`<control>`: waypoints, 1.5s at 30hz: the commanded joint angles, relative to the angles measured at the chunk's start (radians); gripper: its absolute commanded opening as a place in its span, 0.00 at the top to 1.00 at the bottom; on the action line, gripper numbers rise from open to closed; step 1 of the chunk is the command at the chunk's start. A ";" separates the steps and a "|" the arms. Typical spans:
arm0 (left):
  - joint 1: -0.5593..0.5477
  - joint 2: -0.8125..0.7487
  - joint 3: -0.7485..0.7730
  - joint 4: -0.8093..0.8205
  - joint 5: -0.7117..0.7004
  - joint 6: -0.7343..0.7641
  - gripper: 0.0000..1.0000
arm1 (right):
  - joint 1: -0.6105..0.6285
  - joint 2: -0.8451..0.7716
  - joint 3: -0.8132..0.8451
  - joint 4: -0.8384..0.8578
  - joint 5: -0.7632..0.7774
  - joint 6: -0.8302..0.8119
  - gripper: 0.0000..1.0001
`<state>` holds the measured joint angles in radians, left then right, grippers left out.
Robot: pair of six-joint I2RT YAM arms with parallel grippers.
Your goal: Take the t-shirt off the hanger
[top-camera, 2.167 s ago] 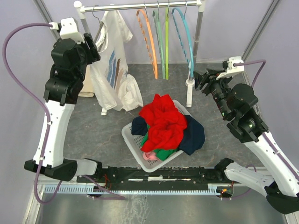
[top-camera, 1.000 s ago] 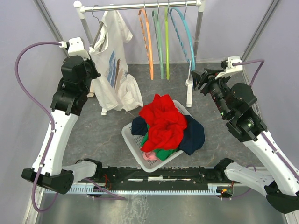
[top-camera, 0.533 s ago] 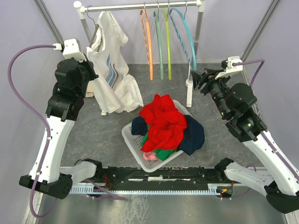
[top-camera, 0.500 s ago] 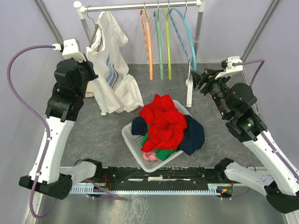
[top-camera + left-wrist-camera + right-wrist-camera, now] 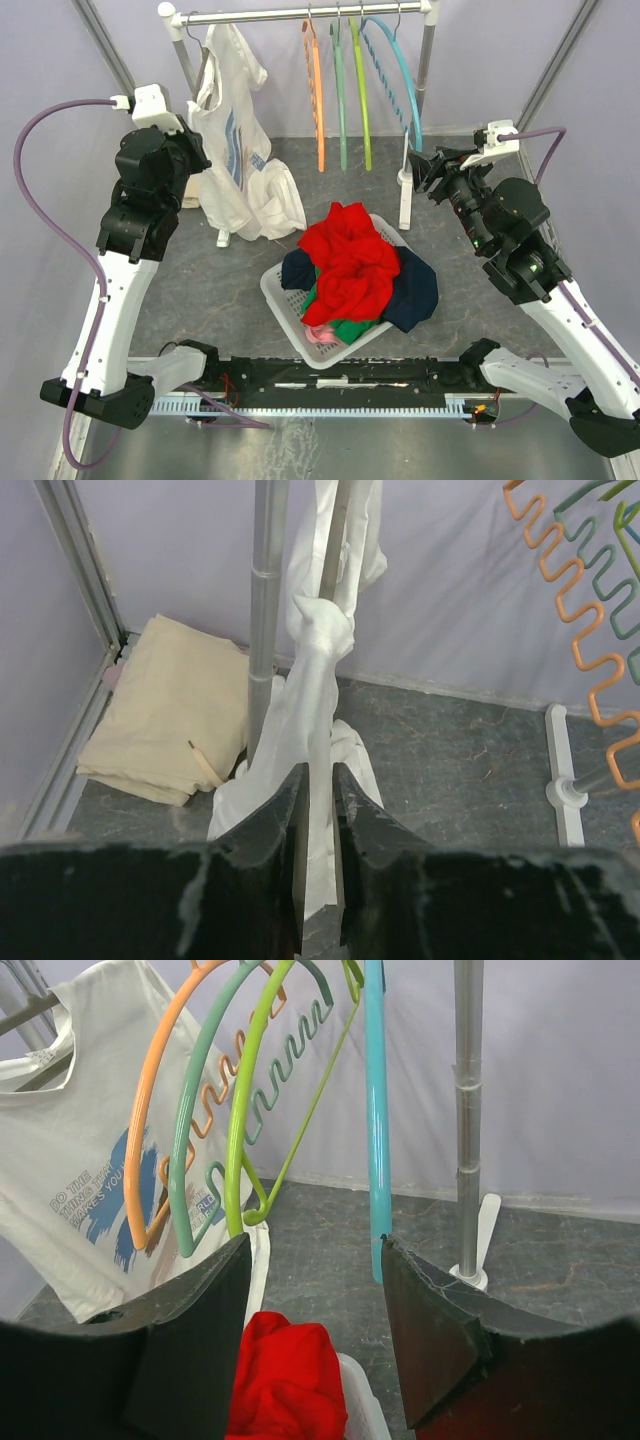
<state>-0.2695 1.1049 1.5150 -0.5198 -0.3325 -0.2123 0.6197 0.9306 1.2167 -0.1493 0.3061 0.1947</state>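
From above: white t-shirt on its hanger at the left end of the rail, left tool right against it. Right tool near the right pole, well apart from the t-shirt. Left wrist: left tool nearly shut in front of a twisted fold of the t-shirt. Right wrist: right tool spread wide, holding nothing, colored hangers ahead.

t-shirt left on rail, hangers right, basket in front

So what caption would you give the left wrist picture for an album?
Left gripper nearly shut in front of the hanging white t-shirt beside the rack pole.
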 commanded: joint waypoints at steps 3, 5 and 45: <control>0.004 -0.019 0.001 0.053 0.017 -0.045 0.93 | -0.003 -0.005 0.001 0.047 -0.007 0.000 0.38; 0.004 -0.018 0.002 0.054 0.015 -0.045 0.97 | -0.003 -0.006 0.001 0.047 -0.006 0.000 0.38; 0.004 0.049 -0.043 0.002 -0.198 -0.022 0.72 | -0.002 0.046 0.015 0.059 -0.052 -0.004 0.38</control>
<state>-0.2695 1.1503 1.4860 -0.5961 -0.5232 -0.2218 0.6197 0.9894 1.2167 -0.1337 0.2543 0.2008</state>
